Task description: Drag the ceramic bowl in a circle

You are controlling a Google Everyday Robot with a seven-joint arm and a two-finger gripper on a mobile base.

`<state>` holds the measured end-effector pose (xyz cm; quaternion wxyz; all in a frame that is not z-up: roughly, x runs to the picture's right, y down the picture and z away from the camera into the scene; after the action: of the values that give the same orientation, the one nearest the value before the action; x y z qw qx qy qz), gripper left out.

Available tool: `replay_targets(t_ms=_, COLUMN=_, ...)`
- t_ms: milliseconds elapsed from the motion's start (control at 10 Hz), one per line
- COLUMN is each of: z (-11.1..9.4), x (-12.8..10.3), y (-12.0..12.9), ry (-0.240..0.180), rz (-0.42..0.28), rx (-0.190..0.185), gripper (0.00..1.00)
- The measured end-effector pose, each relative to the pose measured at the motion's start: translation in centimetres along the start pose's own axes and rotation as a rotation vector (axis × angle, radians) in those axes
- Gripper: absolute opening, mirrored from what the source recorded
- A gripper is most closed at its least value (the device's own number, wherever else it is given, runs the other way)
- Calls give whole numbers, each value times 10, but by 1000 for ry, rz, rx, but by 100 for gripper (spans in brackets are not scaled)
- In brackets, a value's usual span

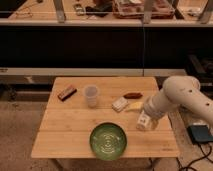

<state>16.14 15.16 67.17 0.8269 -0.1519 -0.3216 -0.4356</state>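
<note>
The ceramic bowl (pixel 108 141) is a wide, shallow green bowl with pale rings inside. It sits near the front edge of the wooden table (pixel 65 135), at its middle. My gripper (pixel 144 122) hangs at the end of the white arm (pixel 182 97) over the right part of the table. It is to the right of the bowl and a little behind it, apart from it.
A translucent plastic cup (pixel 91 95) stands behind the bowl. A brown bar (pixel 66 92) lies at the back left. A pale packet (pixel 120 104), a yellow item (pixel 134 106) and a dark reddish item (pixel 132 95) lie at the right. A dark counter stands behind.
</note>
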Motion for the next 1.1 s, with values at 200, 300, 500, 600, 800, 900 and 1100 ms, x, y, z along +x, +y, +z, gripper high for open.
replay_targets(t_ms=200, z=34, x=-29, y=17, ry=-38, rz=-40, rx=6, gripper=80)
replay_targets(t_ms=300, z=51, x=-41, y=24, ry=-59, rz=-62, rx=3, gripper=80)
replay_targets(t_ms=500, z=71, x=-56, y=31, ry=-90, rz=-97, rx=4, gripper=80)
replay_targets(t_ms=600, z=71, x=-55, y=31, ry=-89, rz=-97, rx=4, gripper=80)
replay_targets(t_ms=800, z=71, x=-55, y=31, ry=-89, rz=-96, rx=4, gripper=80)
replay_targets(t_ms=900, z=71, x=-55, y=30, ry=-89, rz=-97, rx=5, gripper=80)
replay_targets(t_ms=1100, z=74, x=-54, y=27, ry=-68, rz=-106, rx=24, gripper=80)
